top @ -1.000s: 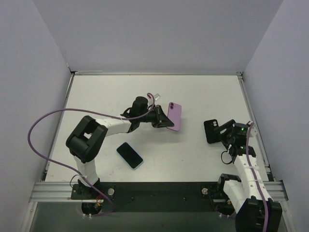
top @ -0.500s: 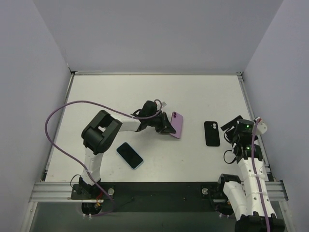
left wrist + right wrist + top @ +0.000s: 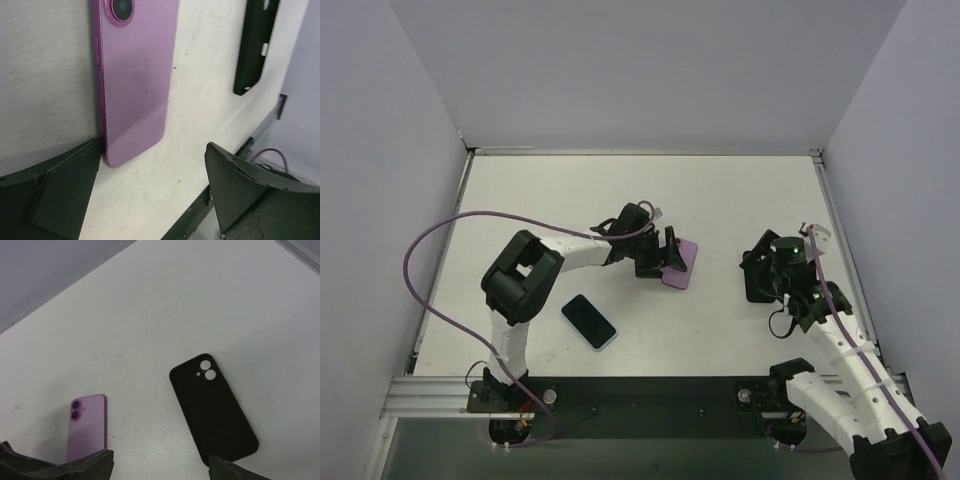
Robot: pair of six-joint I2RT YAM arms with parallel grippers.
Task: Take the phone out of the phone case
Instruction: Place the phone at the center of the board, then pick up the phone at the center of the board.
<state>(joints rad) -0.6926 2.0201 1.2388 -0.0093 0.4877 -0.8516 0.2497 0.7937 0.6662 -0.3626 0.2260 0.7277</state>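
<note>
The left gripper (image 3: 156,155) has its jaws apart with the end of the purple phone between them, not gripped. One finger (image 3: 55,195) is just beside the end of the purple phone (image 3: 135,85); I cannot tell if they touch. The phone lies flat, lens side up, about the middle of the table (image 3: 540,190). I judge it is placed there on purpose, so it rests safely and the arm can pull away.

The right gripper (image 3: 161,456) also has its jaws apart and holds nothing. It hangs above the black phone case (image 3: 215,410), which lies flat near the right edge, well apart from the phone. So the phone seems out of the case and the task almost finished.

The right wrist view shows the whole case. White table shows through its lens holes, so I judge it empty. In the top view the arm hides part of the case. The left wrist view shows how close the finger is to the phone. Only the top view shows a second phone (image 3: 588,321) with a dark screen, toward the near edge, left of the middle.
</note>
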